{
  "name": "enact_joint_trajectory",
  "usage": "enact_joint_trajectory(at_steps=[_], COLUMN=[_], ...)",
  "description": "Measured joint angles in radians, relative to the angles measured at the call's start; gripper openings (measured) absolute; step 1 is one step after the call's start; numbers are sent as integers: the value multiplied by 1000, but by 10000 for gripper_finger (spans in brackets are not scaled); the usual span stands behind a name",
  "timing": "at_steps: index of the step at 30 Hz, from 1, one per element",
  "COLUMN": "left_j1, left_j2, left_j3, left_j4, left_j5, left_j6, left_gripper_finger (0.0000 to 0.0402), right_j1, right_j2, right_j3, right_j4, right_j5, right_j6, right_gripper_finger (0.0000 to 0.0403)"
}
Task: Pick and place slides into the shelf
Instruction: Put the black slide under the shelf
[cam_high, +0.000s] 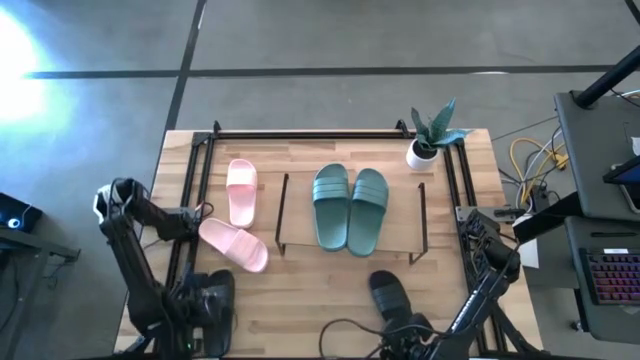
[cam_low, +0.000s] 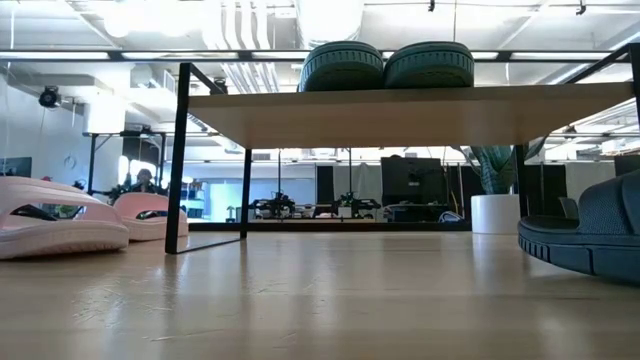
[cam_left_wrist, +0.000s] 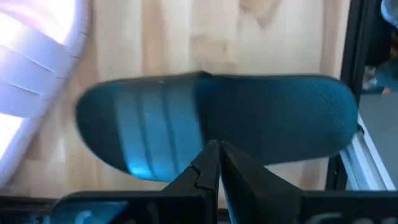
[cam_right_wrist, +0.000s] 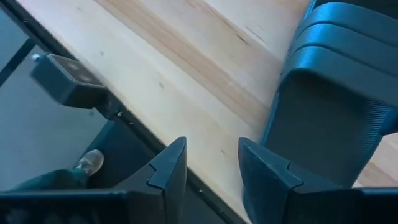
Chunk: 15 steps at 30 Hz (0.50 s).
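1. From my station I see the left gripper low at the table's 7 o'clock corner, its two dark fingers pressed together with nothing between them. A black rubbery one-strap slide lies flat on the wood just beyond the fingertips, at their 12 o'clock in the wrist view; whether they touch it I cannot tell.
2. The right gripper sits at the table's 5 o'clock edge, its fingers parted with a clear gap and holding nothing. A second black slide lies just beside one finger, outside the gap.
3. The small low shelf with a light-wood board and thin black end frames stands at the table's centre.
4. Count of slides: I see six.
   - Two teal-green rubbery slides lie side by side on the shelf board.
   - Two pale pink rubbery slides lie on the table at the shelf's 9 o'clock, one tilted.
   - Two black ones lie by the grippers.
5. One small white pot with a green plant stands at 1 o'clock.
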Motion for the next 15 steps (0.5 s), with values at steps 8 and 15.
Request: enact_joint_trajectory(at_steps=[8, 15], left_j1=[-67, -105], left_j2=[171, 250], left_j3=[149, 230], left_j4=[-113, -218], left_j5=[17, 13], left_j6=[-212, -350], left_gripper_finger=[0, 25], right_j1=[0, -2], right_j2=[0, 0], right_j3=[-25, -62], right_j4=[3, 0], right_j5=[0, -1], right_j6=[15, -54], right_gripper_finger=[160, 193])
